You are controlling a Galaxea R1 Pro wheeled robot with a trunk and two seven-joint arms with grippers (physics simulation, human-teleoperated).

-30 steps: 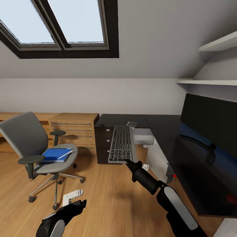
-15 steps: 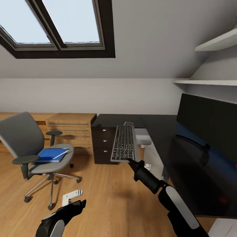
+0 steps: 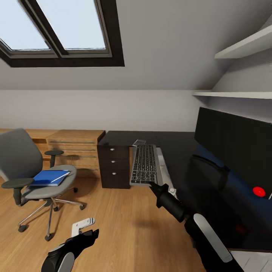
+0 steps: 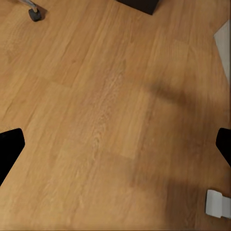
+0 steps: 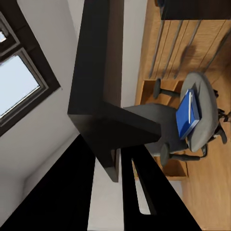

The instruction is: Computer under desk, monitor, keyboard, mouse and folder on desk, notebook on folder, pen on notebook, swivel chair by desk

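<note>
right tool [image 3: 152, 184] grips slim grey keyboard [image 3: 144, 164] by its near edge, above desk [image 3: 181, 158].

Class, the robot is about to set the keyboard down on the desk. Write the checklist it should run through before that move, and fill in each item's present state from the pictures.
1. Right claw has a grip on the keyboard: ok, shut on its near edge.
2. Keyboard carried level: not ok, it sticks out from the claw at a tilt.
3. Monitor is on the desk: ok.
4. Free desk space beside the monitor: ok, bare black top shows in front of it.
5. Left claw out of the way: ok, low over the floor, open, holding nothing.
6. Folder is waiting on the chair: ok, for a later step.
</note>
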